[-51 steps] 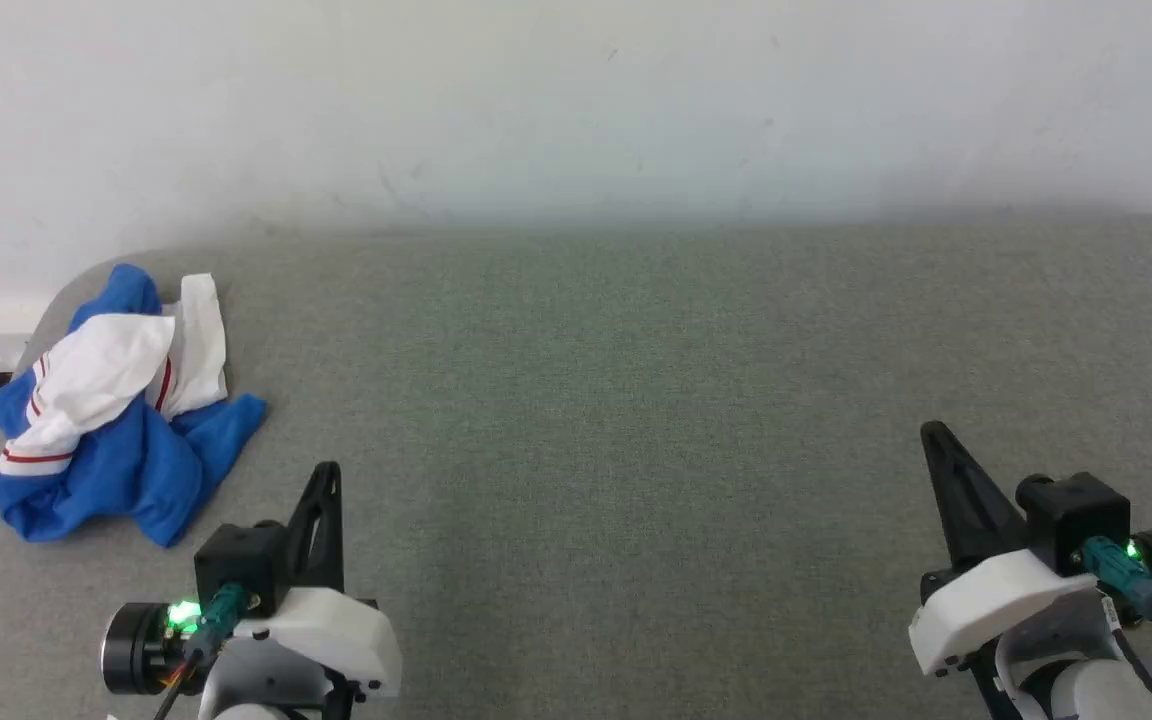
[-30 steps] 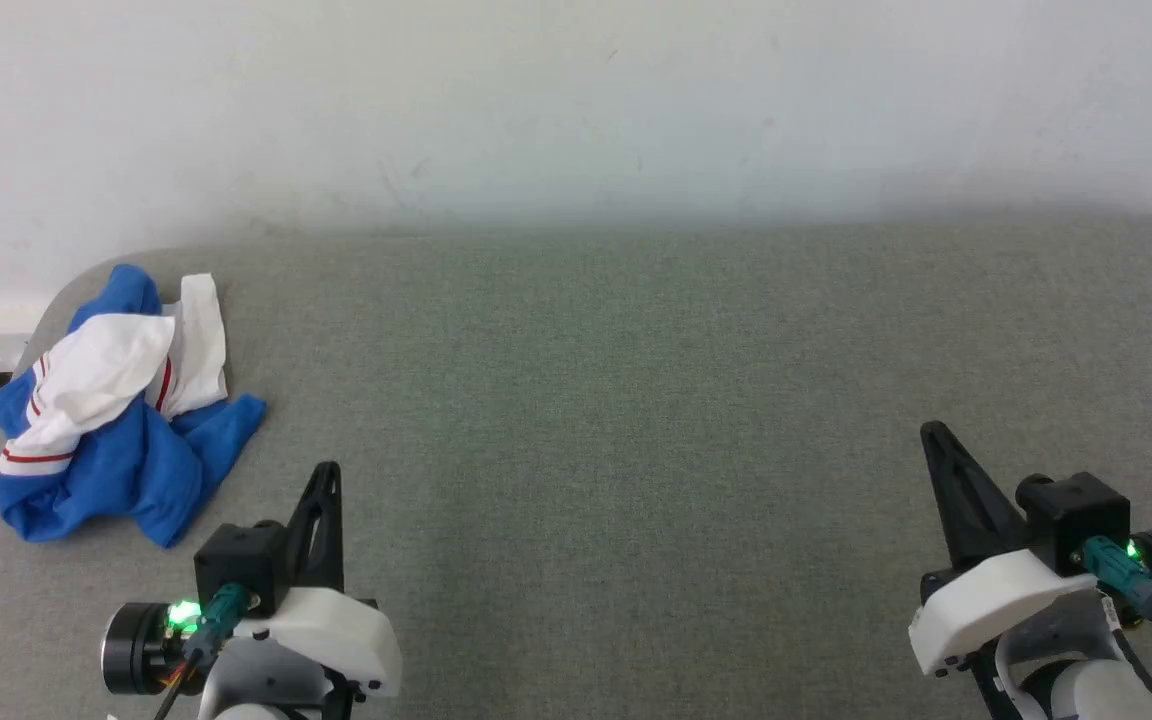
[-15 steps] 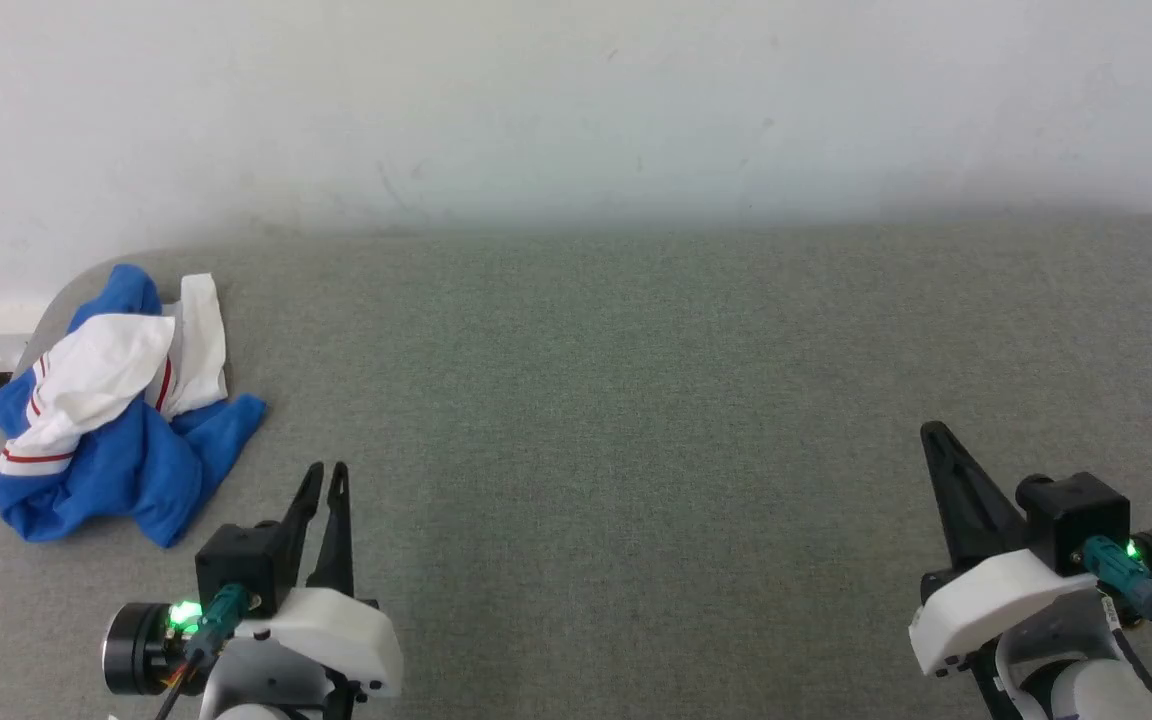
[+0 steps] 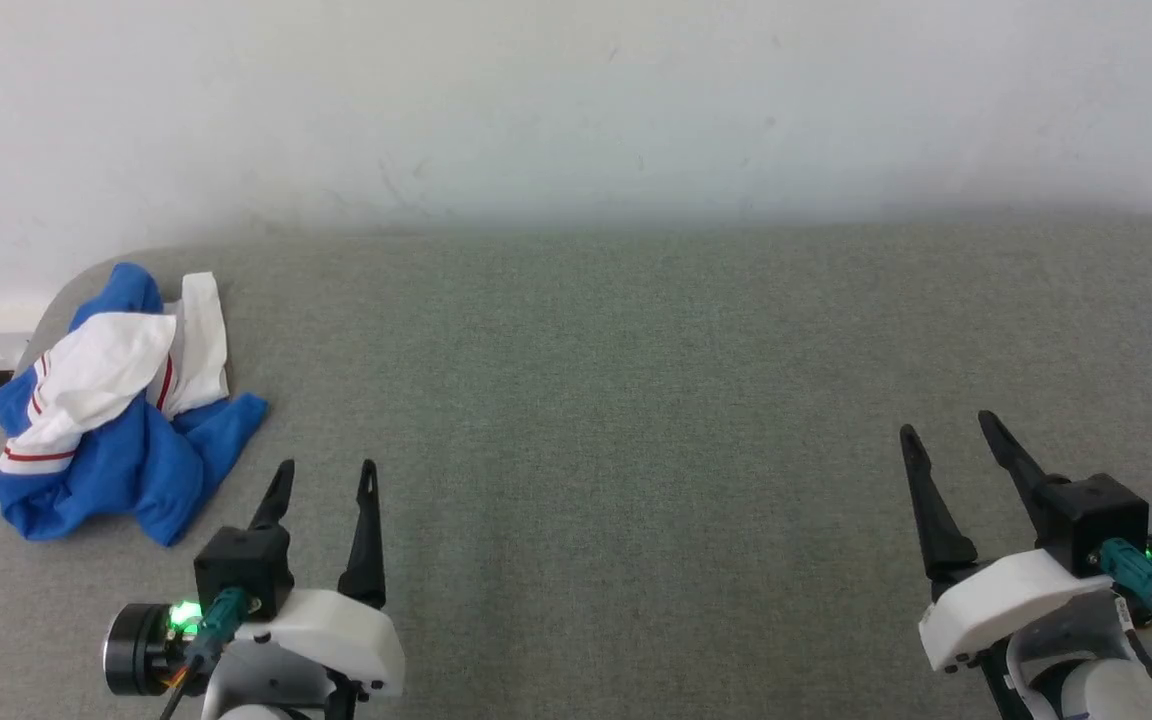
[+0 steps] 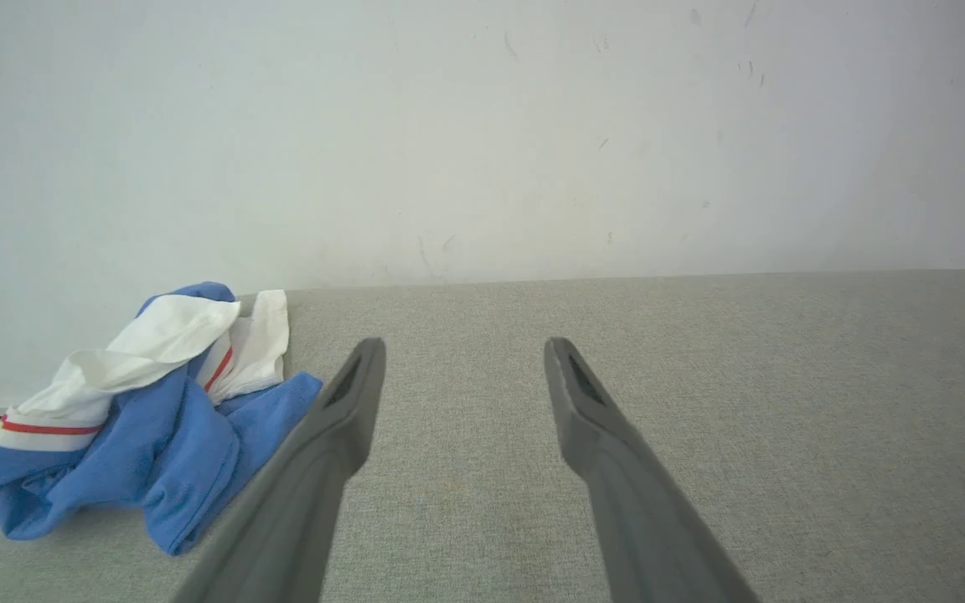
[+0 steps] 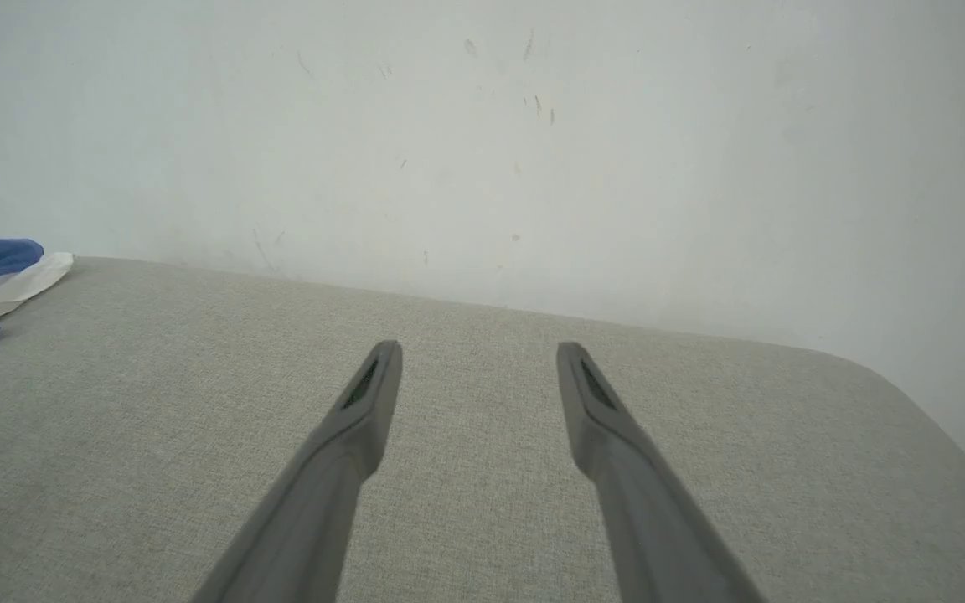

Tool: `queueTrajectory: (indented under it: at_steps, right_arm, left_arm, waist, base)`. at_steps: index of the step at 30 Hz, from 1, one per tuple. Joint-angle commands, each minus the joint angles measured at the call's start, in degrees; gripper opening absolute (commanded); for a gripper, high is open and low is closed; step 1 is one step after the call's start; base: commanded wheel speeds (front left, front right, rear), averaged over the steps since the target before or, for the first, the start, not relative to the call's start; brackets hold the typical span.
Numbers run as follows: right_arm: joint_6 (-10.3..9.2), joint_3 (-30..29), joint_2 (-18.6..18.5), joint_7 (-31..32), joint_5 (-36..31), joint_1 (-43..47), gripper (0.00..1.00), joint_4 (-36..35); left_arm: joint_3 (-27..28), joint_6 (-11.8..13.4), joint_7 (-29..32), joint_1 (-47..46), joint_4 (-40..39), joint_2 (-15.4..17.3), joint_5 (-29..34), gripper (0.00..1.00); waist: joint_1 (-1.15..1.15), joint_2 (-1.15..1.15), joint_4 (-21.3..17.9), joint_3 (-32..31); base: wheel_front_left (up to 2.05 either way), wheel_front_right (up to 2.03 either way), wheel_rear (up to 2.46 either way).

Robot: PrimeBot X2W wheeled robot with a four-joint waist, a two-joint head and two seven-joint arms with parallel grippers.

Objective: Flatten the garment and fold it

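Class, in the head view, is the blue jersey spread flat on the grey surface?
No, the jersey lies crumpled in a heap near the left edge of the grey surface.

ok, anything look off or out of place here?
The garment is bunched in a heap at the left edge of the grey surface, off-centre and not flat. The left gripper and right gripper sit clear of it, jaws open, empty. Nothing spilled or damaged.
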Motion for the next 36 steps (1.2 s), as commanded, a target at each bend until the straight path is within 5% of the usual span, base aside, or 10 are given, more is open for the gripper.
queueTrajectory:
  at_steps: [1, 36]
  right_arm:
    - [-0.01, -0.24, 0.03, -0.64, 0.17, 0.28, 1.0, -0.06]
    - [-0.05, 0.36, 0.11, -4.7, 1.25, 2.39, 1.0, -0.2]
  left_arm:
    - [-0.25, 0.48, -0.69, 0.46, 0.05, 0.06, -0.61, 1.0]
    - [-0.87, 2.57, -4.77, 3.05, -0.78, 0.18, -1.87, 1.0]
  waist:
    - [0.0, 0.0, 0.07, -0.01]
    - [0.0, 0.0, 8.75, -1.4]
  base:
    - [0.0, 0.0, 0.0]
    - [0.0, 0.0, 0.0]
